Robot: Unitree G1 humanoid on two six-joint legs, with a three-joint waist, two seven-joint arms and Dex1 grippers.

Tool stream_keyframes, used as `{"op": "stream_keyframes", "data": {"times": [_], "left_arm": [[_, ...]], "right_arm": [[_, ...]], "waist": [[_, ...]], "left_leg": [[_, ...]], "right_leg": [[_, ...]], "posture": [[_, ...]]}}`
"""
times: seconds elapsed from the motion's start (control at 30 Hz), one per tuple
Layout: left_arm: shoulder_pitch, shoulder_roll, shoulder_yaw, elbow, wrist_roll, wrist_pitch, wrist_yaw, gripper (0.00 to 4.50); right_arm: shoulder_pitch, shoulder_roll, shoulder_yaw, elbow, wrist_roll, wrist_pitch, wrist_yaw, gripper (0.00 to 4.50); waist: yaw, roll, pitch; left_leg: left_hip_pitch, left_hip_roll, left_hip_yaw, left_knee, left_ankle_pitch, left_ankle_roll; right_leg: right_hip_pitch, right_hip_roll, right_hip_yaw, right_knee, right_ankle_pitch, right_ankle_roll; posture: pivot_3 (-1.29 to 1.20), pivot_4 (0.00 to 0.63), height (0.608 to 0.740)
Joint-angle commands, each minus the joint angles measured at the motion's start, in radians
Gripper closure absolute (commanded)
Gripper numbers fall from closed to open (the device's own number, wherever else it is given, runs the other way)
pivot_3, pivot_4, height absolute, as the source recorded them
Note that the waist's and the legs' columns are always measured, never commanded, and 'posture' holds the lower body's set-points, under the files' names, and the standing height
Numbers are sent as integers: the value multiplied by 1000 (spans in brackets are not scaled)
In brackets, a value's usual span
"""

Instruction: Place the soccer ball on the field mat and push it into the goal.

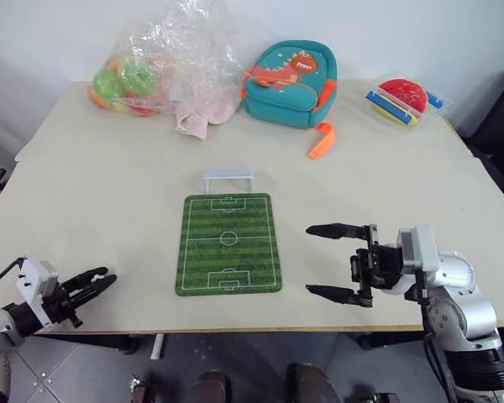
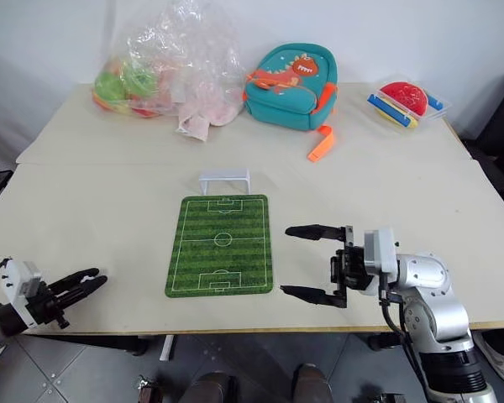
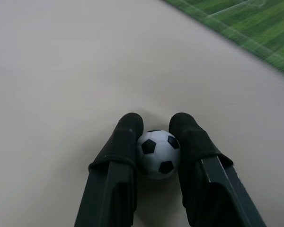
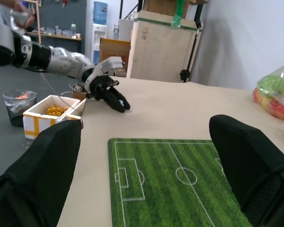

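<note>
One broad pale table [image 1: 84, 218] carries everything we have to work with, and at its far edge sit a clear bag of toys [image 1: 164, 63], a teal dinosaur backpack [image 1: 287, 82] and a packet of red and blue pieces [image 1: 403, 99], all well apart from the play area. Nearer the middle lies the field mat [image 1: 228, 243], its long axis running away from us toward the goal [image 1: 228, 178], which stands just beyond the mat's far short edge. Our right gripper [image 1: 334, 261] hovers just beside the mat's right side, its two black fingers spread wide and holding nothing. Our left gripper [image 1: 95, 284] sits near the table's front edge, off to the left of the mat, and the wrist view shows its fingers [image 3: 125, 142] clamped on the soccer ball [image 3: 157, 152]. So the ball lies to the left of the mat, with the mat's near left corner [image 3: 236, 21] ahead of those fingers and to their right. We judge that the left arm must carry the ball rightward and forward onto the mat, then release it.
</note>
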Motion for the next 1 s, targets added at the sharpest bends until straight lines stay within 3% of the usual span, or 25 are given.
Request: {"op": "stream_keyframes", "data": {"times": [0.03, 0.17, 0.43, 0.7, 1.0], "left_arm": [[-71, 47, -67, -196, -69, 99, -65, 3627], [-257, 55, -288, -274, 33, 88, -151, 3627], [-512, -120, -549, -112, 212, 19, -145, 3627], [-493, -162, -614, -111, 272, -6, -130, 3627], [-457, -204, -636, -124, 306, -17, -76, 3627]], "right_arm": [[29, -34, -63, 12, 35, -44, 71, 0], [88, -85, -118, 35, 71, -43, 156, 0], [209, -170, -97, 121, 59, -173, 241, 0], [189, -161, -101, 221, 24, -252, 232, 0], [168, -133, -75, 166, 4, -224, 158, 0]], "waist": [[9, 0, 0], [19, 2, 0], [2, 3, 0], [-2, 3, 0], [5, 3, 0]], "left_leg": [[-1, 2, -1, 1, 0, 0], [-1, -3, -2, 2, 0, 1], [1, -2, 7, 2, 0, 1], [1, -2, 6, 5, 0, 1], [1, -2, 6, 5, 0, 2]], "right_leg": [[0, -1, 0, 0, 0, 0], [2, -1, 0, -2, 1, 1], [4, 2, -1, -3, 1, 1], [5, 2, -1, -3, 2, 3], [5, 1, 0, -3, 2, 3]], "posture": [[0, 150, 740], [0, 150, 740], [0, 150, 740], [0, 150, 740], [0, 150, 740]]}}
